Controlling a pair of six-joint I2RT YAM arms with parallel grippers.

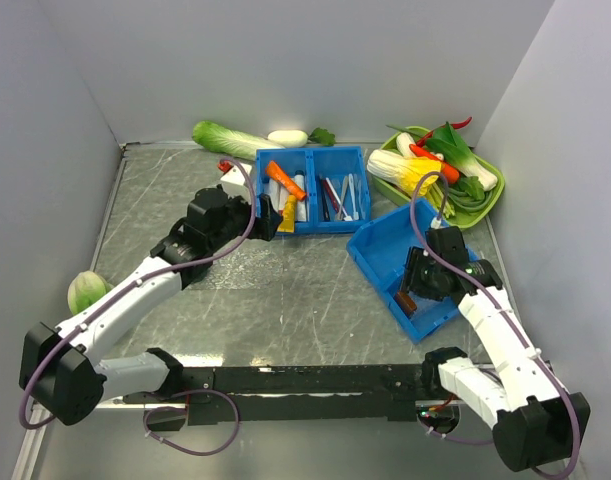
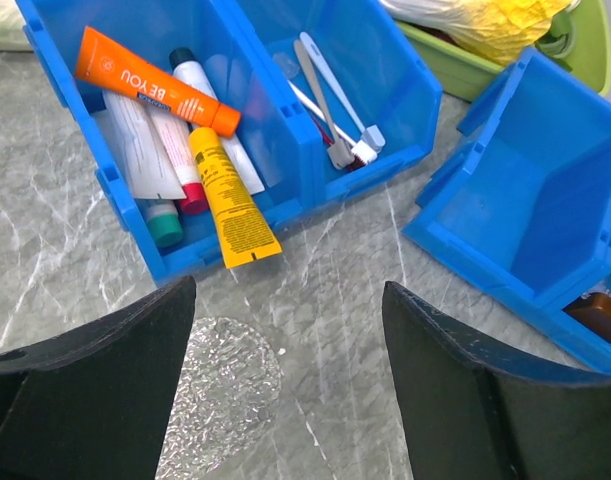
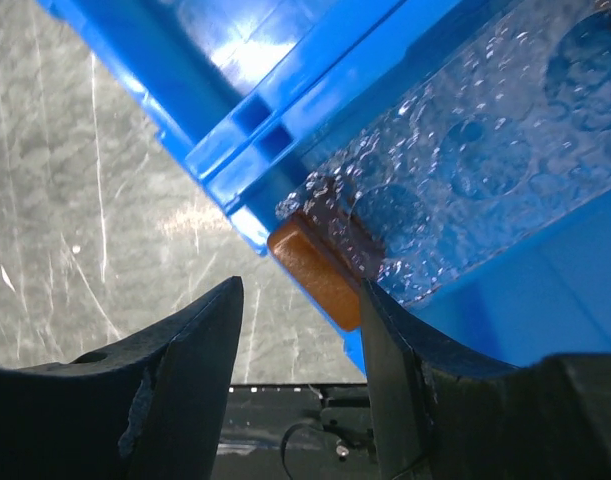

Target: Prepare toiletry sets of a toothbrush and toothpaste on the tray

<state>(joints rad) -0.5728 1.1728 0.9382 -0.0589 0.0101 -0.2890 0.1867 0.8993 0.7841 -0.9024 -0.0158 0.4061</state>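
Both jaws spread: left before the yellow toothpaste (image 2: 231, 198), right above a brown block (image 3: 315, 275).

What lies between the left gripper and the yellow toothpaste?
Table with a rough, roundish patch on it separates the left gripper from the yellow toothpaste, shown in the left wrist view.

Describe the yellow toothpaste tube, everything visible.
The yellow toothpaste tube is flat and tapered, with dark fine print and a yellow cap. It lies slanted in the left compartment of the blue bin, cap inward beside the cap of the orange tube, its wide crimped end poking out over the front wall. The open left gripper is clear of it.
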